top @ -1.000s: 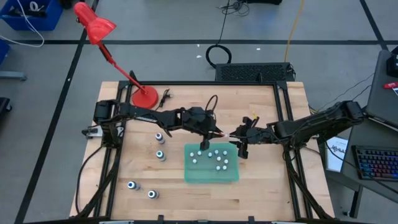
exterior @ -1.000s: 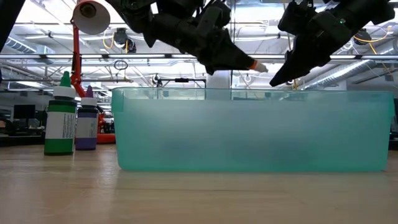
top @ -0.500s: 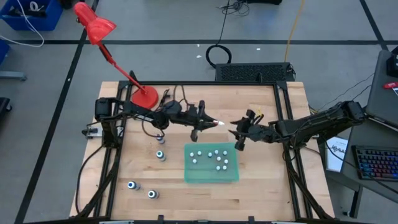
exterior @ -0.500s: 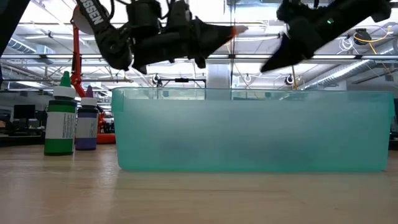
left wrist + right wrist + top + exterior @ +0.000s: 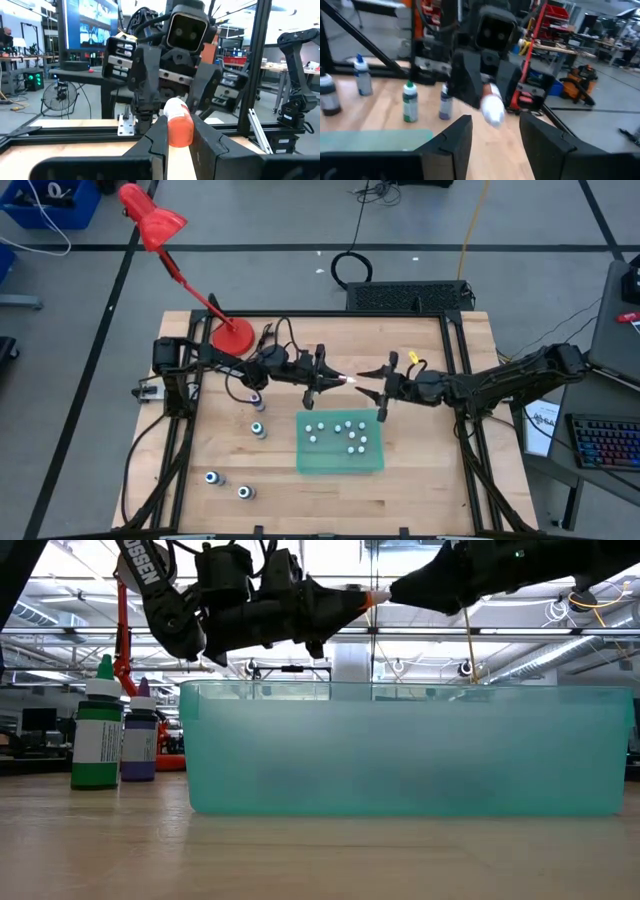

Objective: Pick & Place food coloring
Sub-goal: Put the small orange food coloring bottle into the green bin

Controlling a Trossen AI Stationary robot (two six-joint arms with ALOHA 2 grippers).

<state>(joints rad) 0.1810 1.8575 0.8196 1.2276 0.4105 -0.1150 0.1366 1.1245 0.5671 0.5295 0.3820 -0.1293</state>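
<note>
Food coloring bottle [image 5: 179, 123] clamped in left gripper [image 5: 335, 376], facing right gripper [image 5: 368, 389].

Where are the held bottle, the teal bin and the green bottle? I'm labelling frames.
held bottle [image 5: 179, 125]: left wrist view, orange body.
teal bin [image 5: 400, 755]: low view, front wall.
green bottle [image 5: 97, 740]: low view, label.

A translucent teal bin [image 5: 405, 748] fills the middle of the frame, sitting on the wooden bench [image 5: 320, 855]. At the left edge stand two bottles side by side: a green bottle [image 5: 98, 740] with a pointed green tip, and a smaller purple bottle [image 5: 139, 746] just beside it. Above the bin, the left end effector [image 5: 352, 604] reaches in from the upper left, holding a small bottle with an orange band [image 5: 376, 597] at its tip. The right end effector [image 5: 405, 590] comes in from the upper right, its tip right next to that bottle.
</note>
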